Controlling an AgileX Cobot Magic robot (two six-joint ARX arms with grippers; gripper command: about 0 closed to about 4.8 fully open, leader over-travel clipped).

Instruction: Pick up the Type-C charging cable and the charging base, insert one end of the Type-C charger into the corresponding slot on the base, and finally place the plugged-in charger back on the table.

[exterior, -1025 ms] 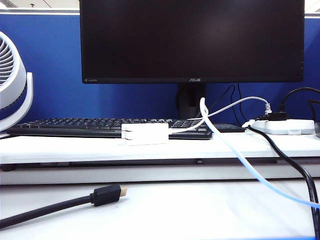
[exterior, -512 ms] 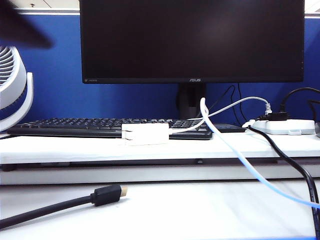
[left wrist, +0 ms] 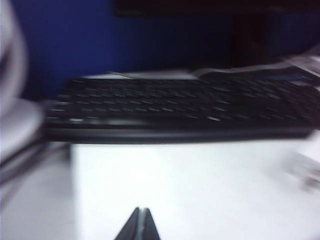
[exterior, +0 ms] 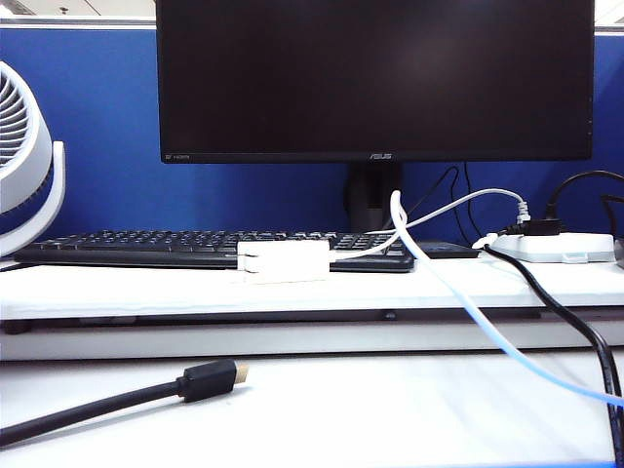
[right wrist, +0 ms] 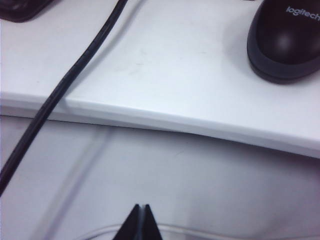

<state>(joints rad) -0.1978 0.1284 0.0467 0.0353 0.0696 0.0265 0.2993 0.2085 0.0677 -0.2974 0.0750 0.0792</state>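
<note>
The charging base (exterior: 284, 261) is seen lying on the raised shelf tier of the table (exterior: 312, 400), just in front of the black keyboard (exterior: 210, 248) and below the dark monitor (exterior: 375, 78). The Type-C charging cable (exterior: 458, 297) is joined to the right end of the block, is looped upward near the monitor stand, and is then led down to the right across the shelf edge onto the lower surface. A black cable with a gold-tipped plug (exterior: 210, 378) is laid on the lower surface, well apart from the block. The left gripper (left wrist: 139, 225) is held over the white shelf in front of the keyboard, its jaws pressed together on nothing; that view is blurred. The right gripper (right wrist: 140, 222) is held over the lower surface below the shelf edge, near a black mouse (right wrist: 285, 42), its jaws likewise closed and empty.
</note>
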